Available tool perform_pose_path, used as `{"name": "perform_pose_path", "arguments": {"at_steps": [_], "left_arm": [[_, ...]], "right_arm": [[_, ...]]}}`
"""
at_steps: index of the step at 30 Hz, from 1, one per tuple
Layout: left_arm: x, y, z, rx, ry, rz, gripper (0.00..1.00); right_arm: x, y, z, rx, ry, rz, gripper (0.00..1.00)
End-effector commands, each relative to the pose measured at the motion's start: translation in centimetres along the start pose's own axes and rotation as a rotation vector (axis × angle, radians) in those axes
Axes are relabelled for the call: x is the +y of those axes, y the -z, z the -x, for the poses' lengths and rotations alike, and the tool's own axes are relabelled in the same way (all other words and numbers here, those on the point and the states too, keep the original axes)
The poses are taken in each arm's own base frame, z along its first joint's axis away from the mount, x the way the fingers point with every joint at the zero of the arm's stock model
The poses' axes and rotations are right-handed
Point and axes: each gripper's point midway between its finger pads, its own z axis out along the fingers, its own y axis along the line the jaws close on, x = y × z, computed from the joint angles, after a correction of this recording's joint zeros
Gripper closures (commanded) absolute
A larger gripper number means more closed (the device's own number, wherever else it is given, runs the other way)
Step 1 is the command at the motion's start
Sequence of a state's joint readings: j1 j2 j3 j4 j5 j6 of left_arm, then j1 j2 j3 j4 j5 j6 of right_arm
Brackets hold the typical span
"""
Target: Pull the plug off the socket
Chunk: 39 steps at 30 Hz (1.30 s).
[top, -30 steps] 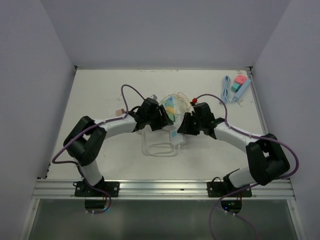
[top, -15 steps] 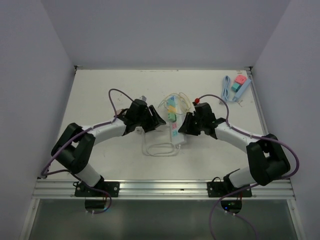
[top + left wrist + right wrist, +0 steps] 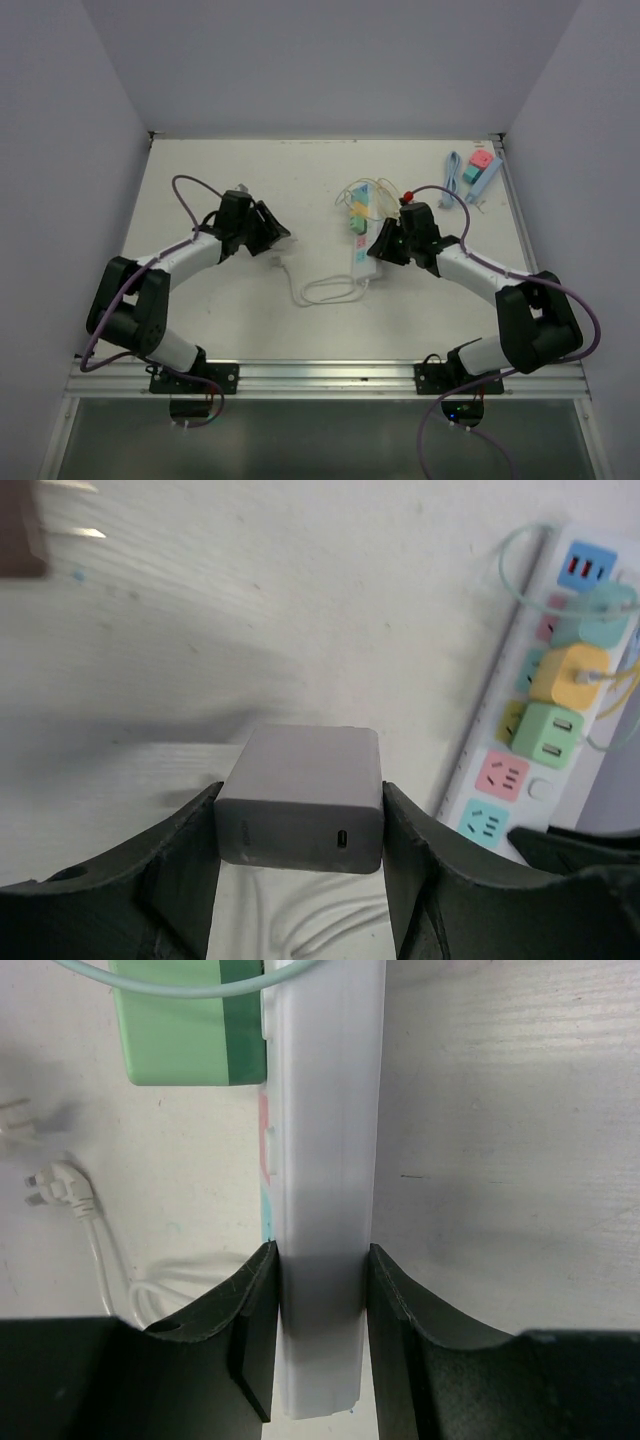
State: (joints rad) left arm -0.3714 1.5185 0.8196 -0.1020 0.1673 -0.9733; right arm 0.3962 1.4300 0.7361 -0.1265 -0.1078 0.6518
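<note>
A white table [image 3: 200, 300] inside pale walls. Nearest the arm bases, a loose white cable [image 3: 325, 292] coils by the near end of the power strip [image 3: 358, 240], whose long axis runs away from the bases. The right gripper [image 3: 322, 1330] pinches the strip through its thickness. Well left of the strip, the left gripper [image 3: 300, 825] clamps the grey plug [image 3: 300, 795] (apparently clear of every socket). Coloured adapters [image 3: 545, 735] occupy the strip's far end.
</note>
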Motion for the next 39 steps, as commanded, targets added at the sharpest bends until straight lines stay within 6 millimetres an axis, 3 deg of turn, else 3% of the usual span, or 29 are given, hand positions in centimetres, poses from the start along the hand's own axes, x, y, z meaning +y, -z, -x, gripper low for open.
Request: {"name": "perform_pose_path", "arguments": {"at_steps": [1, 2, 5, 10, 13, 14, 16, 17, 20, 23, 26, 31, 33, 36, 37, 39], "left_arm": [[1.4, 1.2, 4.9, -0.13, -0.036, 0.019, 1.0], [2.5, 1.3, 6.5, -0.176, -0.024, 0.047, 0.99], [4.1, 1.3, 9.0, -0.252, -0.068, 0.114, 0.93], [6.8, 0.6, 9.7, -0.289, -0.108, 0.212, 0.82], [7.6, 0.6, 9.9, -0.316, -0.111, 0.232, 0.7], [7.7, 0.6, 9.8, -0.314, -0.112, 0.23, 0.58], [7.4, 0.9, 9.7, -0.317, -0.118, 0.218, 0.46], [7.4, 1.1, 9.6, -0.318, -0.121, 0.213, 0.33], [7.1, 2.0, 9.6, -0.325, -0.136, 0.211, 0.15], [7.0, 3.0, 9.5, -0.319, -0.15, 0.222, 0.03], [6.6, 4.3, 9.2, -0.306, -0.158, 0.224, 0.0], [5.1, 7.0, 9.1, -0.335, -0.193, 0.197, 0.0], [3.4, 7.7, 8.7, -0.352, -0.225, 0.155, 0.0], [-0.6, 7.2, 7.0, -0.339, -0.277, 0.049, 0.01], [-2.7, 6.8, 5.3, -0.305, -0.308, -0.008, 0.01], [-5.0, 5.6, 3.9, -0.271, -0.301, -0.077, 0.01]], "right_arm": [[-2.9, 0.4, -3.5, 0.129, 0.07, -0.085, 1.0], [-2.7, 0.4, -3.4, 0.127, 0.078, -0.072, 1.0], [-2.2, 0.5, -3.2, 0.115, 0.083, -0.046, 1.0], [-1.5, 0.5, -3.3, 0.117, 0.088, -0.005, 1.0], [-1.2, 0.6, -3.4, 0.119, 0.097, 0.023, 1.0], [-1.1, 0.6, -3.5, 0.12, 0.103, 0.029, 1.0], [-1.0, 0.6, -3.6, 0.126, 0.11, 0.04, 1.0], [-1.0, 0.6, -3.6, 0.128, 0.115, 0.041, 1.0], [-0.9, 0.6, -3.7, 0.133, 0.123, 0.049, 1.0], [-0.6, 0.5, -3.7, 0.135, 0.124, 0.064, 1.0], [-0.5, 0.5, -3.6, 0.136, 0.126, 0.068, 1.0], [-0.3, 0.4, -3.7, 0.143, 0.131, 0.071, 1.0], [-0.3, 0.4, -3.7, 0.146, 0.13, 0.075, 1.0], [-0.2, 0.3, -3.8, 0.151, 0.131, 0.08, 1.0], [-0.2, 0.2, -3.8, 0.154, 0.129, 0.082, 1.0], [0.0, 0.2, -3.8, 0.155, 0.13, 0.086, 1.0]]}}
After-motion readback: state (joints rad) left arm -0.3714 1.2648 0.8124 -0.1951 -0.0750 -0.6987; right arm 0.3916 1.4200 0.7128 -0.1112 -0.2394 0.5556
